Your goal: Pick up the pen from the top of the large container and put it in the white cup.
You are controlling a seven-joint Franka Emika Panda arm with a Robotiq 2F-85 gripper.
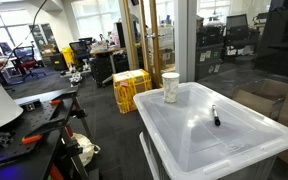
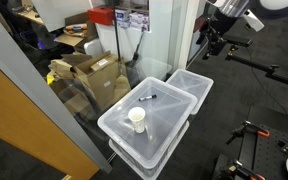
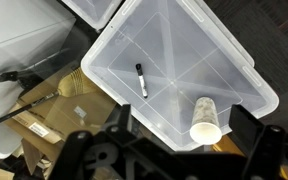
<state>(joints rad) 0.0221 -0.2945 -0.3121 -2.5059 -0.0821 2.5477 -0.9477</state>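
pen [image 3: 141, 80]: lies flat on the lid of the large container [image 3: 234, 60], in the recessed middle panel, well apart from the rims; black and white, thin and short, and it also shows in both exterior views [image 1: 216, 117] [image 2: 147, 98].
handling: likely very light and stiff; the round barrel may roll or skid on smooth plastic if nudged from one side.
hold: best taken across the barrel near its middle, jaws square to its long axis, coming straight down. A grip near an end would probably let it tip.
white cup [image 3: 206, 118]: upright on the same lid near a corner, apart from the pen. It is light paper by the look, so a bump could knock it over. The mouth is narrow, so the pen wants to go in end-first.
gripper [image 3: 181, 135]: high above the lid in the wrist view, with the jaws spread wide and nothing between them.
surface: translucent whitish lid, glossy, with moulded diagonal ribs; it may flex a little under pressure.
room: open office or lab with dark carpet. There are yellow crates [image 1: 131, 88] beyond the container, cardboard boxes [image 2: 89, 75] behind a glass partition, and a second bin [image 2: 191, 84] just beside the first.
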